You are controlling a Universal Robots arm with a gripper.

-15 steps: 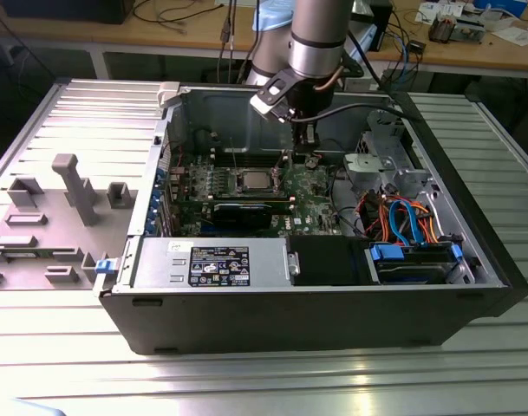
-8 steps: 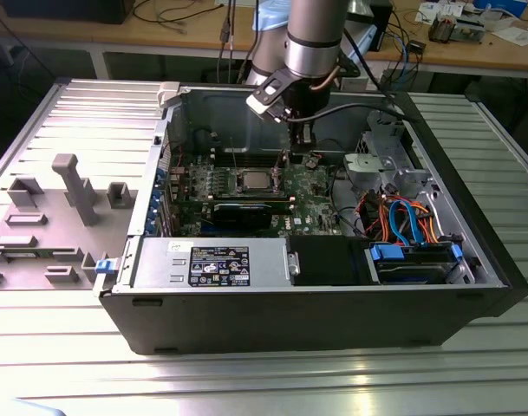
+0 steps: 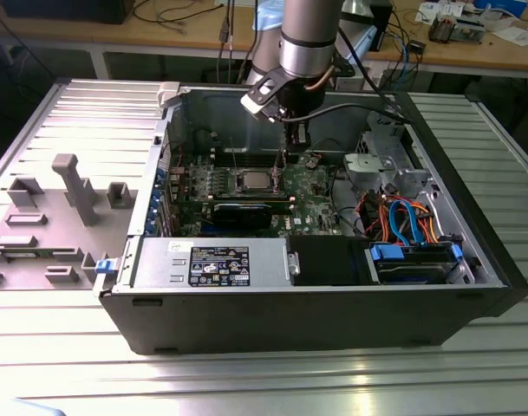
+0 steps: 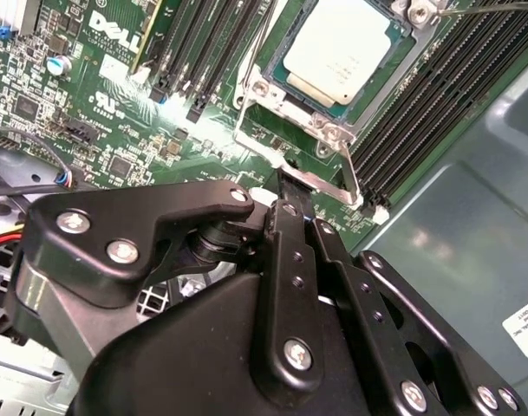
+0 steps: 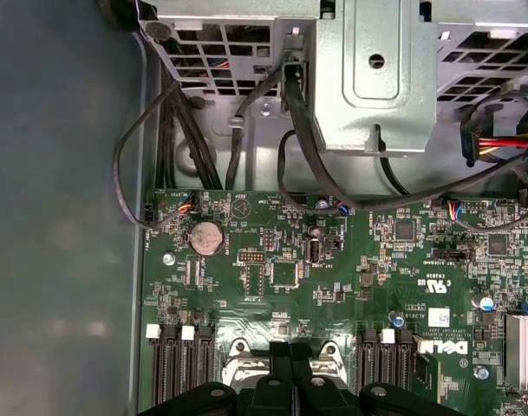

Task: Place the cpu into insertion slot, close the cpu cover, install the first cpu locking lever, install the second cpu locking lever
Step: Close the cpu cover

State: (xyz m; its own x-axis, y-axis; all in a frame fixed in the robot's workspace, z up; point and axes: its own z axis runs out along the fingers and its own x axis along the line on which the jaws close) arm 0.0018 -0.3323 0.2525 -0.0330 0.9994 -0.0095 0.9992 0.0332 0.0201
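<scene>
The cpu lies flat in the insertion slot on the green board, its silver top showing. The cpu cover, a silver frame, stands open at the socket's end by the gripper. A thin wire lever runs along one side of the socket. A silver bar crosses the socket's end nearest the gripper. My gripper is shut, its black fingers pressed together with their tips at that bar. The exterior view has the gripper low over the board, just to that view's right of the cpu. Both fingers sit side by side above the socket in the first wrist view.
Black memory slots flank the socket on both sides. A metal drive cage and coloured cables stand at the exterior view's right. The power supply box sits at the case front. A grey fixture lies outside the case.
</scene>
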